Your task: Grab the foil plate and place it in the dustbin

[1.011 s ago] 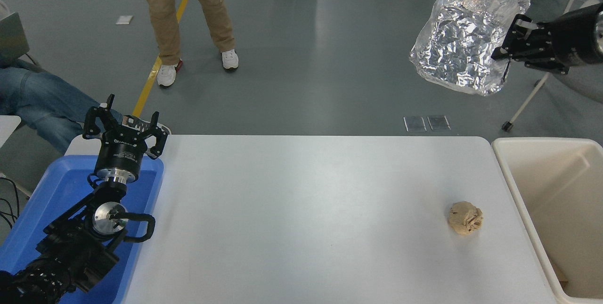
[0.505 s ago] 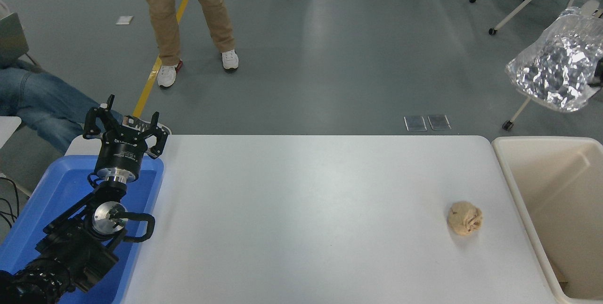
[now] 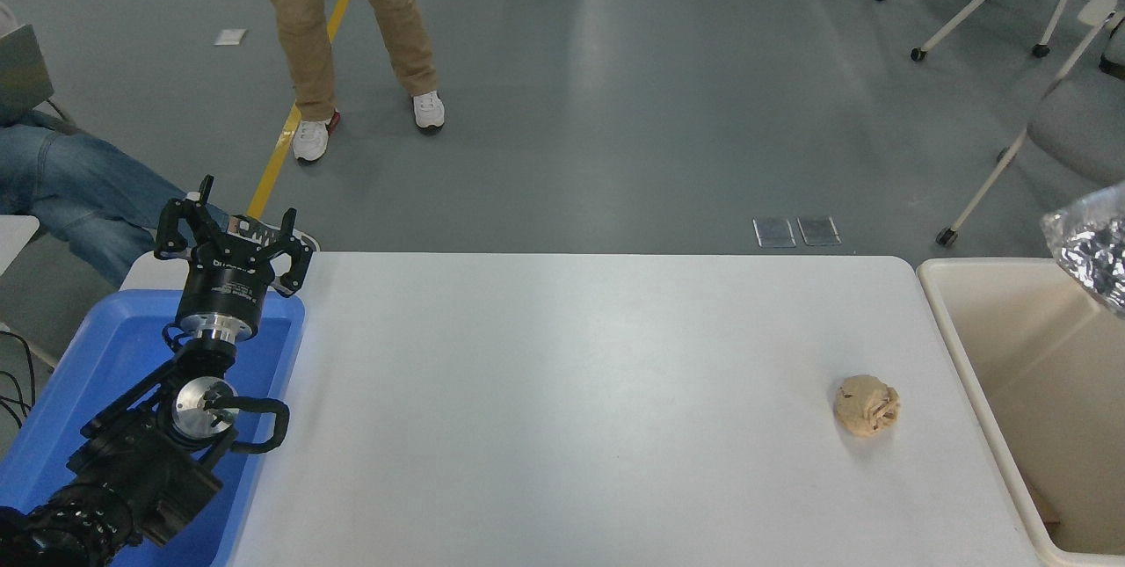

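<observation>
Only a corner of the crinkled silver foil plate [image 3: 1094, 248] shows, at the right edge of the picture, in the air above the far part of the cream-beige dustbin [image 3: 967, 347]. The rest of the plate is cut off by the frame. My right gripper is out of view past the right edge. My left gripper [image 3: 233, 228] is parked open at the lower left, above the blue tray, and holds nothing.
A small tan crumpled paper ball [image 3: 867, 406] lies on the white table [image 3: 562, 409] near its right end. A blue tray [image 3: 105, 391] sits at the left end under my left arm. A person's legs [image 3: 352, 31] stand beyond the table; chairs stand at the far right.
The foil plate has moved right and down, from high beyond the table to just over the dustbin, and is now mostly out of frame. The right gripper has left the view. The left arm has not moved.
</observation>
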`<action>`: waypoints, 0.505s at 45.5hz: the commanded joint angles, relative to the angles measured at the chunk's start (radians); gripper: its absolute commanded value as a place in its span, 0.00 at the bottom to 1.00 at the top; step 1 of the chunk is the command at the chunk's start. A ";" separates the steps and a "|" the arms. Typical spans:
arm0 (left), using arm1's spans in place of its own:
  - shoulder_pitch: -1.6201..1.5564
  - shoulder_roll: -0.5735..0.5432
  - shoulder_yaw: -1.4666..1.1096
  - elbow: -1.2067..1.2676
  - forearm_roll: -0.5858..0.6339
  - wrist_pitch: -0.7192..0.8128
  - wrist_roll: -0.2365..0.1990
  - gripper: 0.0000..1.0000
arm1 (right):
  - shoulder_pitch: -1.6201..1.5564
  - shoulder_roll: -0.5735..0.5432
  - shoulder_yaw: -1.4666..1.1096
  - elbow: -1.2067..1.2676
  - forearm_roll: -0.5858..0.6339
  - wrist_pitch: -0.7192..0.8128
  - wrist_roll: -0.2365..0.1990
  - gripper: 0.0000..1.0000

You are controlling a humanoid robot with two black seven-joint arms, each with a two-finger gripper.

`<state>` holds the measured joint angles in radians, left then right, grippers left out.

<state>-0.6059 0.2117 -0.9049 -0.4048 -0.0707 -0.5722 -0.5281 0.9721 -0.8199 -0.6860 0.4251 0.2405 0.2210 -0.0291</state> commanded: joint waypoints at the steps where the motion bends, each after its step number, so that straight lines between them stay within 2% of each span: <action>1: 0.000 0.000 0.000 0.000 0.000 0.000 -0.001 0.99 | -0.190 0.021 0.112 -0.019 0.063 -0.049 0.000 0.00; 5: 0.000 0.000 0.000 0.000 0.000 0.000 0.000 0.99 | -0.223 0.036 0.141 -0.019 0.062 -0.061 -0.002 0.00; 8: 0.000 0.000 0.000 0.000 0.000 0.000 -0.001 0.99 | -0.225 0.039 0.144 -0.019 0.063 -0.068 -0.006 0.42; 9: 0.000 0.000 0.000 0.000 0.000 0.000 0.000 0.99 | -0.225 0.039 0.144 -0.019 0.063 -0.068 -0.006 0.49; 13: 0.000 0.000 0.000 0.000 0.000 0.000 0.000 0.99 | -0.225 0.039 0.144 -0.017 0.063 -0.066 -0.008 0.58; 23: 0.000 0.000 0.000 0.000 0.000 0.000 0.000 0.99 | -0.211 0.038 0.144 -0.003 0.063 -0.058 -0.008 0.93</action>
<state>-0.6059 0.2117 -0.9050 -0.4049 -0.0706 -0.5722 -0.5281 0.7724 -0.7857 -0.5563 0.4109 0.2979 0.1632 -0.0353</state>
